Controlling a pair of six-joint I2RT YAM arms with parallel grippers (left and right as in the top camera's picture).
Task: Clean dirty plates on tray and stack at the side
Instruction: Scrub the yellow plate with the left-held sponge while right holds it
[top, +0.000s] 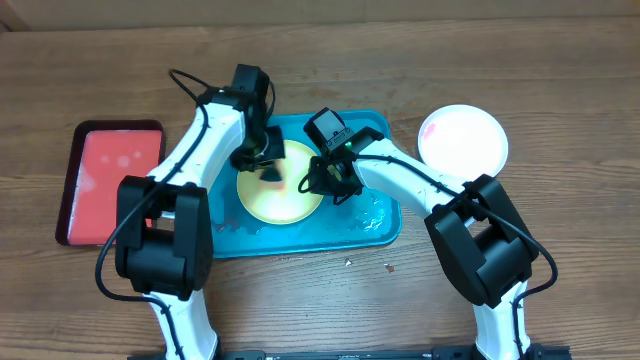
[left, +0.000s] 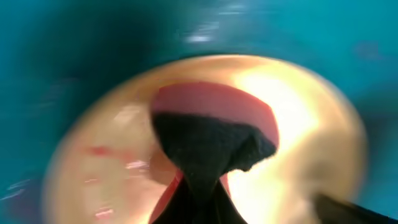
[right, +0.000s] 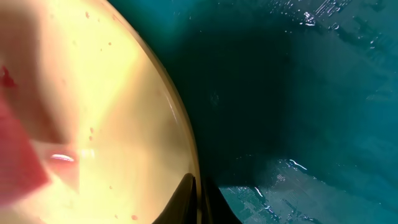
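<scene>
The yellow-green rimmed plate (top: 285, 200) lies on the teal tray (top: 372, 222) with red smears on it. My left gripper (top: 268, 166) is shut on a dark wiping pad with a red side (left: 211, 149) and presses it on the plate (left: 305, 118). My right gripper (top: 327, 182) is shut on the plate's right rim (right: 180, 124), one finger on each side (right: 199, 202). A white plate (top: 462, 138) with a faint pink tint sits on the table right of the tray. The pale blue plate is out of view.
A smaller red tray with a dark rim (top: 110, 180) lies at the left of the table. Wet patches glisten on the tray floor (right: 298, 180) right of the plate. Both arms reach over the tray from either side.
</scene>
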